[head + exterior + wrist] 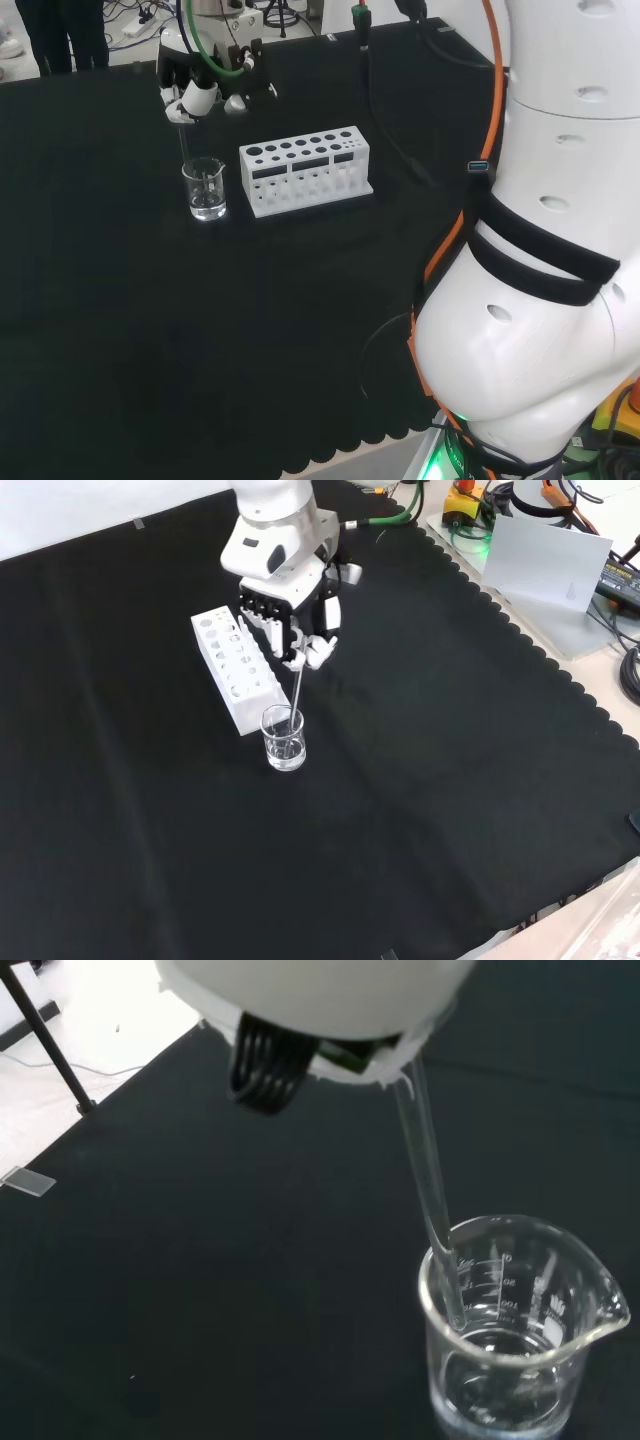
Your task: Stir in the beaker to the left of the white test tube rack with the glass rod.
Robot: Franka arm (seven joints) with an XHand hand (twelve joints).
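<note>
A: Reading any print? Beaker is showing graduation marks, too small to make out.

B: Hand is curling its fingers round the glass rod, pinching its top; rod tip is sitting inside the beaker on the desk, just beside the white test tube rack.

the desk wears a black cloth with a scalloped edge. past that edge in the front view lie a pale grey sheet and dark cables on a light surface.
</note>
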